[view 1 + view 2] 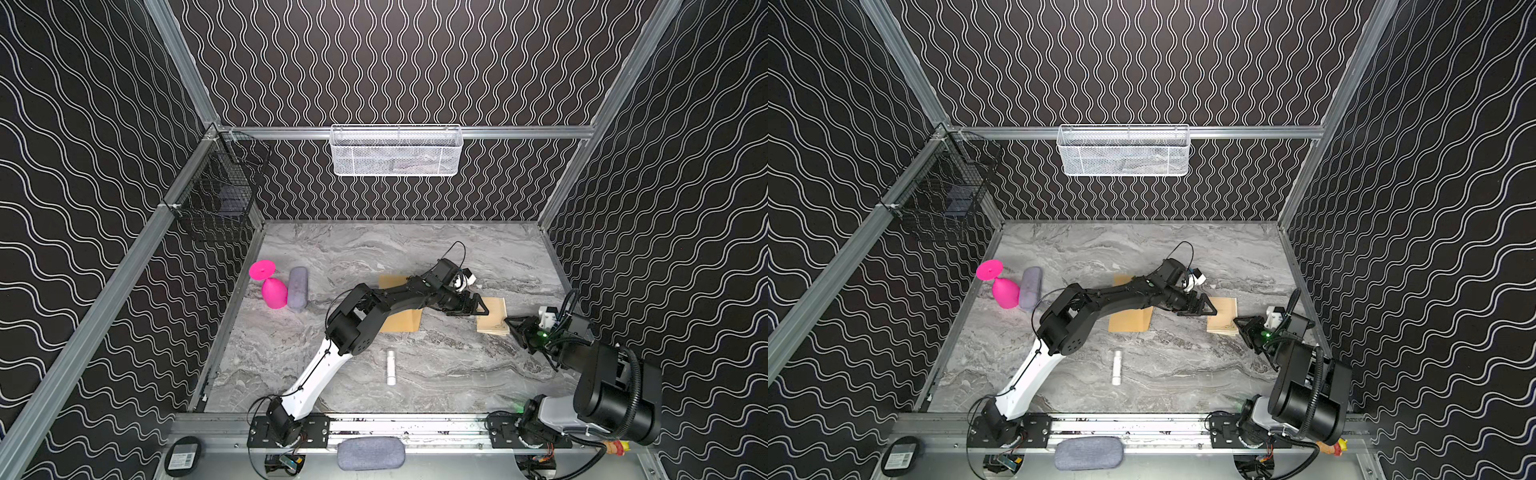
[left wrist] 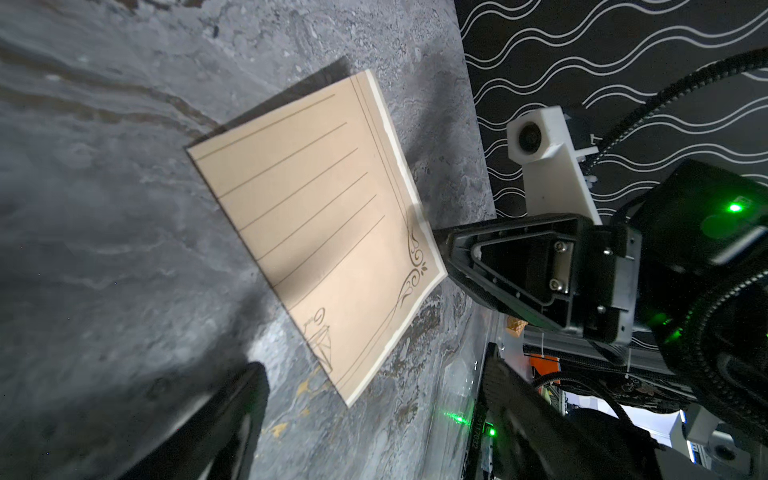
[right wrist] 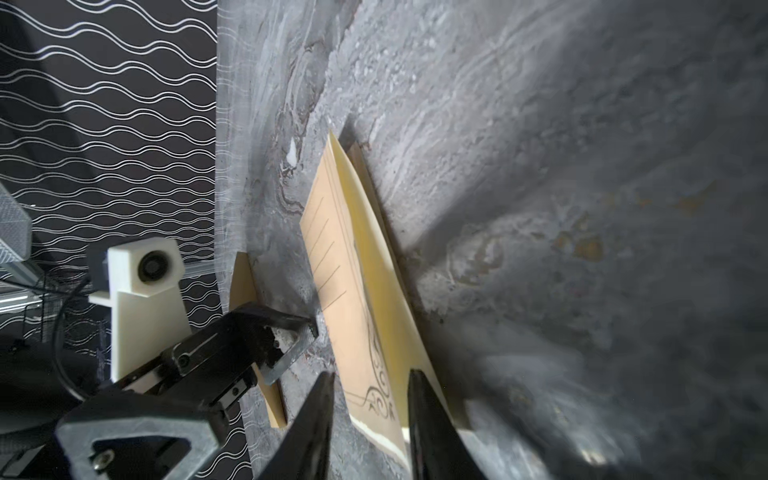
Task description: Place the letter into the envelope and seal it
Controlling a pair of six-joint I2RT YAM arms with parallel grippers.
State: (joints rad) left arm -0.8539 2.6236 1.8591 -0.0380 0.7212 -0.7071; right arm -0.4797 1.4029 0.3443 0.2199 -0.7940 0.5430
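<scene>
The letter (image 1: 493, 316), a folded tan sheet with ruled lines and dark corner flourishes, lies on the marble table at the right, also in the left wrist view (image 2: 316, 224). Its upper fold stands slightly raised (image 3: 357, 291). My right gripper (image 3: 372, 415) is closing, and a flourished corner of the letter lies between its jaws. My left gripper (image 2: 374, 419) is open, low over the table by the letter's opposite edge (image 1: 482, 309). The brown envelope (image 1: 403, 322) lies left of the letter, mostly under my left arm.
A pink goblet (image 1: 272, 286) and a grey case (image 1: 298, 289) lie at the left. A white tube (image 1: 390, 366) lies near the front. A white mesh basket (image 1: 397, 151) hangs on the back wall and a black wire basket (image 1: 220, 195) on the left wall.
</scene>
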